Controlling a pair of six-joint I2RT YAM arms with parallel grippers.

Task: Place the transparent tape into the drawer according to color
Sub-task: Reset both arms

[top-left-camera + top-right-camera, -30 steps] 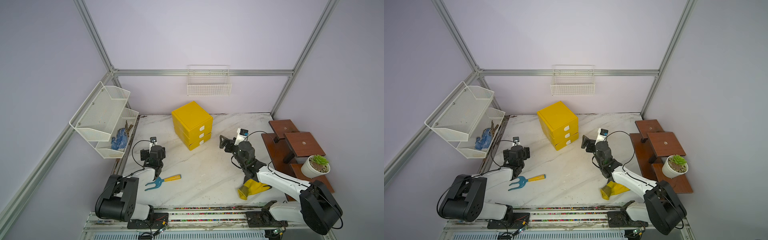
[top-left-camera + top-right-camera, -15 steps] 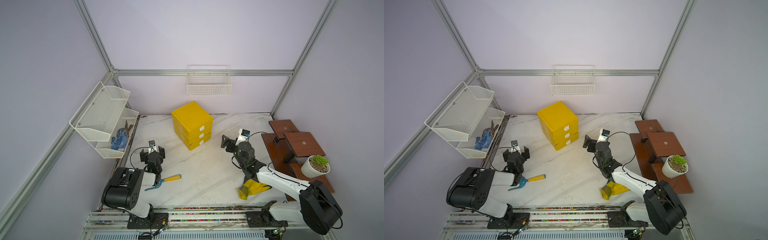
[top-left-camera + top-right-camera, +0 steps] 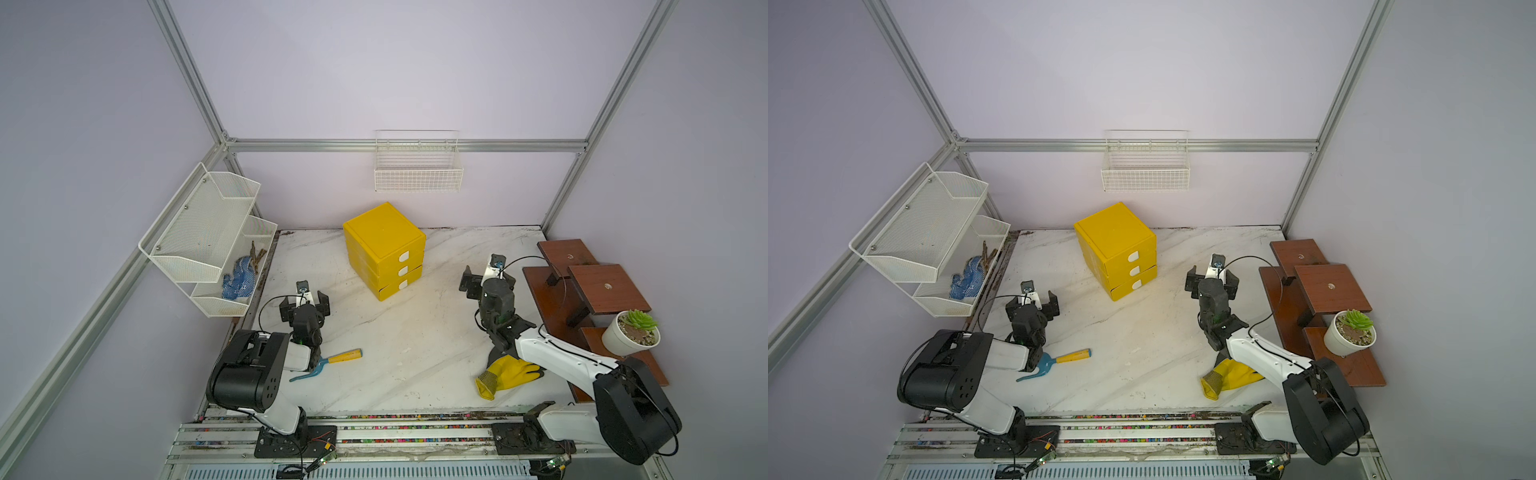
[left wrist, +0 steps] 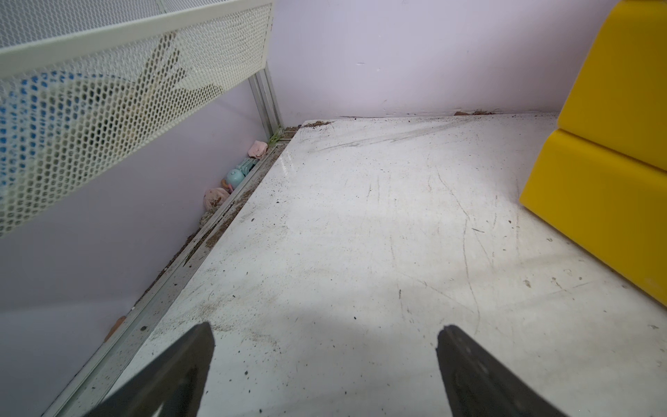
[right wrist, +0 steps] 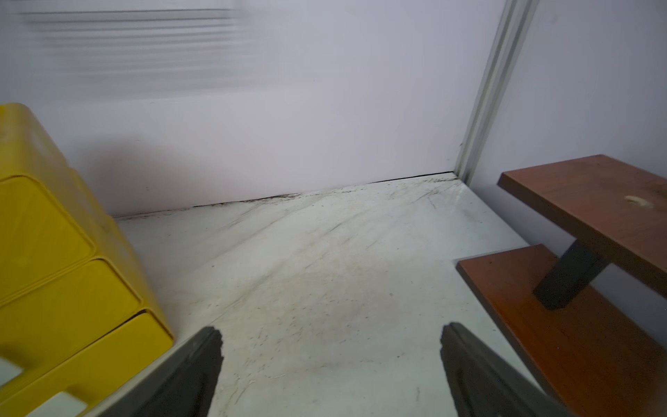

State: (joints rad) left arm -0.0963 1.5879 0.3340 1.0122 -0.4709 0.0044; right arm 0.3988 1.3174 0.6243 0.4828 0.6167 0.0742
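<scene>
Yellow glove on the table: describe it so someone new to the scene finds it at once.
Start at the white marble table and go toward its front corner on the robot's right, beside the brown stepped shelf. There, partly under the right arm, lies a crumpled yellow glove. It is the only glove on the table; the blue glove sits in the wall rack.

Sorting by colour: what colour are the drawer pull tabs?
White pull tabs, yellow drawer unit; clearest in a top view.

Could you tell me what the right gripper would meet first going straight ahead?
Its way looks free: the right gripper points over bare table, between the yellow drawer unit and the wooden shelf, so probably the back wall, depth unclear.
</scene>
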